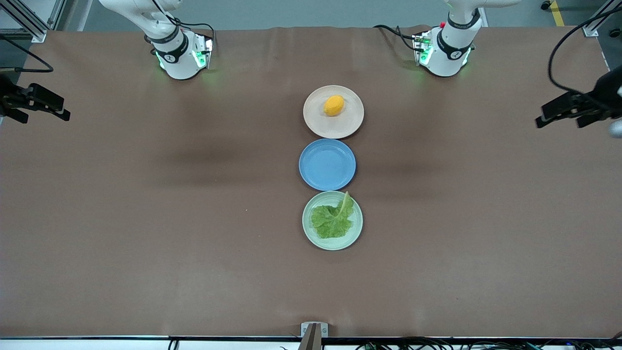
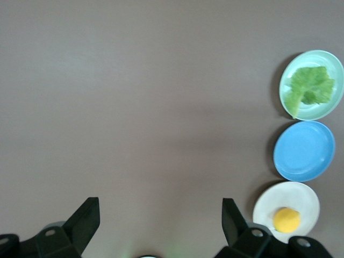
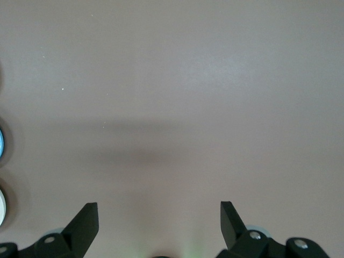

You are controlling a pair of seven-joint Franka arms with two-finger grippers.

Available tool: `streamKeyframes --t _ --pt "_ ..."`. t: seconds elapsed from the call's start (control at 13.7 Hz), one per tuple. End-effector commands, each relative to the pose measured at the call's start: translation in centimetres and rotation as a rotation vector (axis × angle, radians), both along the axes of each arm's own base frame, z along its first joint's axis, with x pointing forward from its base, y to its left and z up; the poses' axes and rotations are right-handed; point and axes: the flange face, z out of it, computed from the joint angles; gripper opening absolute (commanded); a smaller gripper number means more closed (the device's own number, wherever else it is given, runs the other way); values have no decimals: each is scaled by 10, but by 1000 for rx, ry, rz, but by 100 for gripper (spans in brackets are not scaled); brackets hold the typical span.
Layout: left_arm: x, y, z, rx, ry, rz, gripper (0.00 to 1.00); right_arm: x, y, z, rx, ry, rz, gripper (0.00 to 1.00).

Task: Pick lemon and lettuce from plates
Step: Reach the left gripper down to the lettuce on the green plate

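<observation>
The lemon (image 1: 334, 105) lies on the beige-pink plate (image 1: 316, 121), the plate closest to the arm bases. The lettuce (image 1: 333, 219) lies on the mint green plate (image 1: 311, 234), nearest the front camera. My left gripper (image 1: 542, 116) is open and empty, up over the bare table at the left arm's end. My right gripper (image 1: 63, 111) is open and empty over the right arm's end. The left wrist view shows its open gripper (image 2: 160, 207), the lemon (image 2: 286, 220), the beige plate (image 2: 285, 194), the lettuce (image 2: 310, 88) and the green plate (image 2: 322, 111). The right wrist view shows its open gripper (image 3: 159, 207) over bare table.
An empty blue plate (image 1: 327, 164) sits between the two task plates, all three in a row at the table's middle; it also shows in the left wrist view (image 2: 303, 150). The table has a smooth brown top. A small bracket (image 1: 314, 330) stands at the front edge.
</observation>
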Motion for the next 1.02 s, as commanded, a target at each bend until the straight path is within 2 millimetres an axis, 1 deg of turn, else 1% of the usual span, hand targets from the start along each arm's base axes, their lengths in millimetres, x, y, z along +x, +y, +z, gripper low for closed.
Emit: streamKeyframes --t 0.0,0.07,0.15,0.22,0.29,0.36,0.44,0.51,0.58,0.66,0.73,0.8,0.87,0.95 --pt "18 -40 -24 -9 44 30 100 -6 0 3 -13 -13 7 100" --pt "26 -63 -34 -3 54 45 100 -6 0 4 -13 -14 7 100" --pt "33 -82 -45 6 62 85 100 -5 -1 3 -13 -13 5 100" --pt "38 -103 -56 16 70 103 100 -5 0 7 -14 -19 5 100" --pt "44 -126 -72 26 80 118 100 -3 2 11 -16 -26 7 100" --pt "50 -146 -89 33 82 140 100 1 2 7 -16 -19 2 100" --pt "53 -171 -105 40 80 158 100 7 -2 2 -19 -12 -1 100" --pt "57 -195 -123 46 73 189 100 12 -6 -5 -21 -3 -4 100" --pt "62 -222 -139 50 59 235 100 21 -8 -17 -23 13 -10 100" --pt "67 -245 -153 54 47 287 100 32 -10 -32 -30 15 -13 100" --pt "72 -261 -165 52 39 333 100 47 -9 -54 -34 24 -5 100" --pt "74 -281 -180 49 31 371 100 56 -6 -70 -47 45 2 100" --pt "75 -297 -192 33 9 406 100 64 -7 -80 -62 55 6 100" --pt "79 -309 -203 1 -7 463 100 69 2 -86 -65 61 15 100"
